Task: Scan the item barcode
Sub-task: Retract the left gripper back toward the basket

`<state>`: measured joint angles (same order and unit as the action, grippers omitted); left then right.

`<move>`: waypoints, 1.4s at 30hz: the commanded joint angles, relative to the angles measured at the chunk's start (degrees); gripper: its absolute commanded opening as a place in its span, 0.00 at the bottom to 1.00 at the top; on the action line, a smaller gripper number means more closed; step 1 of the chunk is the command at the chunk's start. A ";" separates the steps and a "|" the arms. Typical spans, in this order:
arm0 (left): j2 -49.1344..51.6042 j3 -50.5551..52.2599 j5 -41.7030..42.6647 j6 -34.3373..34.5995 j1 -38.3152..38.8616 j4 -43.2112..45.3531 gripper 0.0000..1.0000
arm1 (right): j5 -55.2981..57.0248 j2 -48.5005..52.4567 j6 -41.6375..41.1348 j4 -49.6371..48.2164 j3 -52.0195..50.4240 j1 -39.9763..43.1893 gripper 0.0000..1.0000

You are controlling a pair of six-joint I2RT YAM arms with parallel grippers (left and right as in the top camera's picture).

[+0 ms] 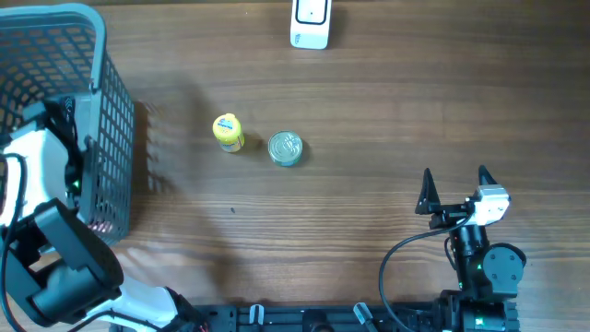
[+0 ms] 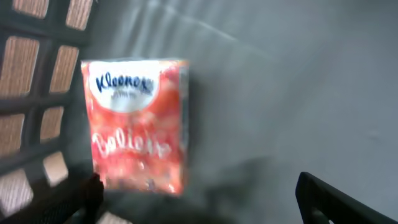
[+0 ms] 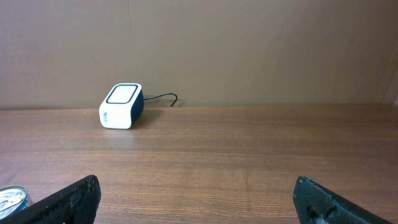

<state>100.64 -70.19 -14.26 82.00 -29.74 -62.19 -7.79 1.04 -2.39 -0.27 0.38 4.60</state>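
A red and white Kleenex tissue pack lies on the grey floor of the basket, close to its mesh wall. My left gripper hovers just above the pack's near end, jaws wide open and holding nothing; the view is blurred. From overhead, the left arm reaches into the grey basket at the far left, and its fingers are hidden there. The white barcode scanner stands at the table's far edge and also shows as the scanner. My right gripper rests open and empty at the front right.
A yellow bottle and a silver can stand mid-table, left of centre. The can peeks in at the bottom left of the right wrist view. Bare wood lies between the right gripper and the scanner.
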 commanded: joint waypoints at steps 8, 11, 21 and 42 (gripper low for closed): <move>0.68 5.38 -2.23 1.40 0.00 2.23 0.96 | 0.52 -0.46 -0.70 -0.20 -0.09 0.31 1.00; 0.68 5.38 -2.34 1.38 0.00 2.23 0.96 | 0.52 -0.46 -0.68 -0.20 -0.09 0.31 1.00; 0.68 5.51 -2.27 1.40 -0.02 2.73 0.42 | 0.52 -0.46 -0.68 -0.20 -0.09 0.31 1.00; -2.75 5.25 -2.27 1.11 0.00 5.42 0.04 | 0.52 -0.46 -0.70 -0.20 -0.09 0.31 1.00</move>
<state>100.03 -65.52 -16.84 82.83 -29.76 -57.39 -7.79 1.04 -2.39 -0.27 0.38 4.60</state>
